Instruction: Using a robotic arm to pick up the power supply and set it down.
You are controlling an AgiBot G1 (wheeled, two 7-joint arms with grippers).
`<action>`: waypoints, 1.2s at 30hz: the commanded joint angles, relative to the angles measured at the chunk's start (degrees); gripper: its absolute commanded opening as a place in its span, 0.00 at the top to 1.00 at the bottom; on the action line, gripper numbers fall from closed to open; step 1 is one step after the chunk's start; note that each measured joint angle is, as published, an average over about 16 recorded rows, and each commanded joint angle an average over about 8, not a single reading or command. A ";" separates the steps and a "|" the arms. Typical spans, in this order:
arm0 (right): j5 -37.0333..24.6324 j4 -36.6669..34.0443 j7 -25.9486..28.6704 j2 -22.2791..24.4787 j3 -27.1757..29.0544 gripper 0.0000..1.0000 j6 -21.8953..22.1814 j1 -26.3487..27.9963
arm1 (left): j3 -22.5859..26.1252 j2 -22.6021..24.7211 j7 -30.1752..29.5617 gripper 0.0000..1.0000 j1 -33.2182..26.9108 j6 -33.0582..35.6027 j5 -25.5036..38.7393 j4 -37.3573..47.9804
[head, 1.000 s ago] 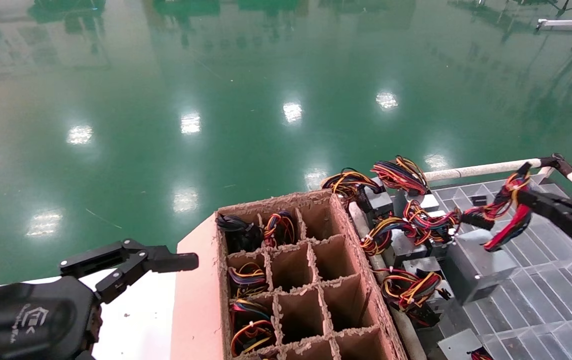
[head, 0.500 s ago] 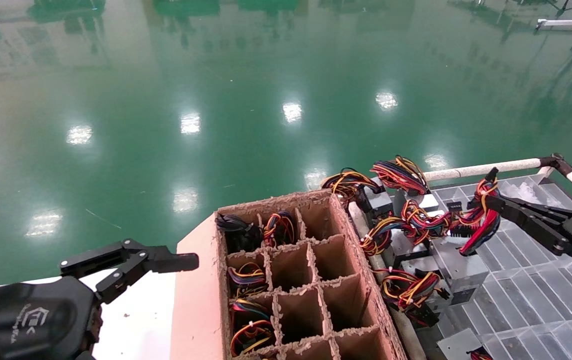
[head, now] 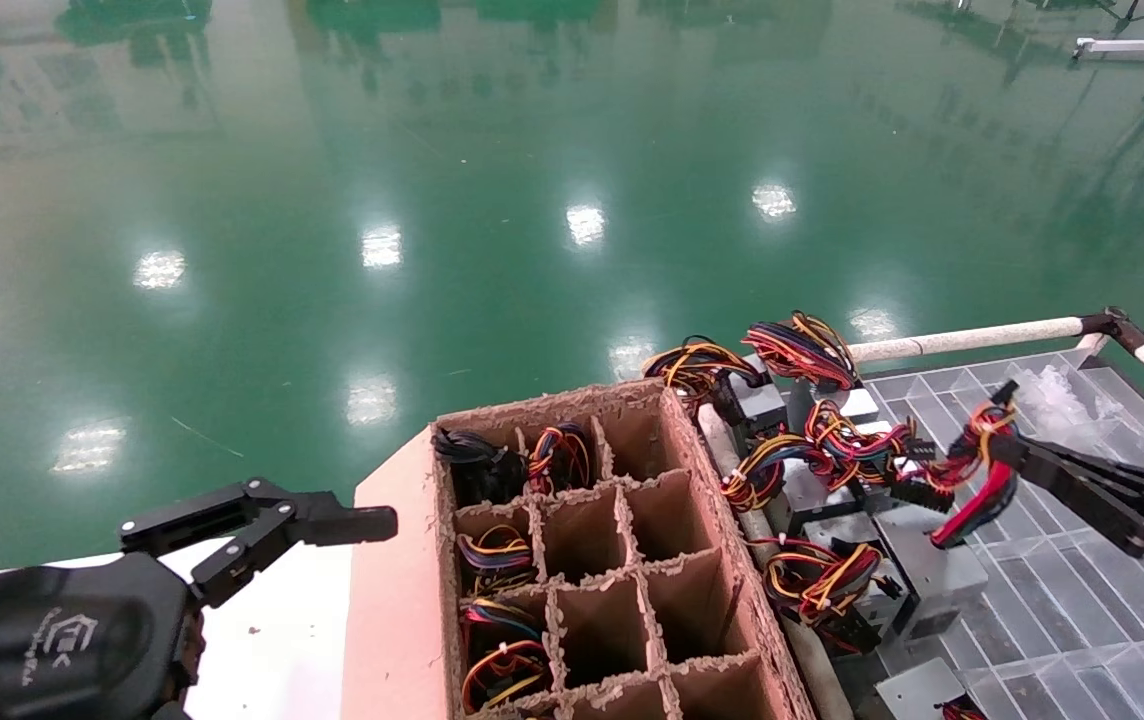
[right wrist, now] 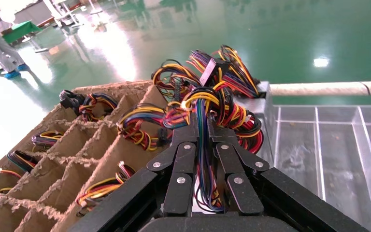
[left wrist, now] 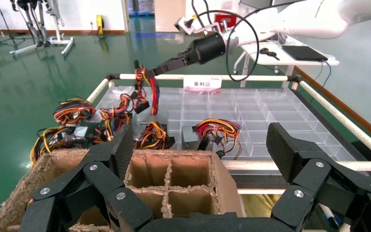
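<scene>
Right gripper (head: pixel 1000 452) and power supply (head: pixel 935 570) lower

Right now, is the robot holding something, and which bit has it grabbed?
Yes. The right gripper holds the power supply by its wire bundle, not the grey box. The left gripper holds nothing.

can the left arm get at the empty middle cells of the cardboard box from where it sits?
Probably yes. The left pincer hangs open just beside the cardboard box, above its rim, with nothing between them. The middle cells are open-topped. The right pincer is off over the clear tray, shut on a wire bundle.
</scene>
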 commanded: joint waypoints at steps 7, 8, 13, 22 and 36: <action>1.93 0.40 0.10 0.55 1.29 0.57 0.72 -3.82 | 0.03 -0.01 0.01 0.00 0.00 -0.01 -0.02 0.00; 2.09 0.51 0.15 0.50 1.38 0.45 0.87 -4.12 | 0.03 -0.01 0.02 0.00 0.00 -0.02 -0.02 0.00; 2.56 0.95 0.30 0.37 1.64 0.00 1.38 -4.96 | 0.06 -0.02 0.03 0.00 0.01 -0.03 -0.03 0.01; 2.69 1.02 0.30 0.34 1.70 0.00 1.40 -4.81 | 0.06 -0.02 0.02 0.00 0.01 -0.04 -0.03 0.02; 3.51 4.38 0.14 0.17 1.91 0.00 -0.72 -3.31 | 0.07 -0.02 0.04 0.00 -0.01 -0.03 -0.04 0.05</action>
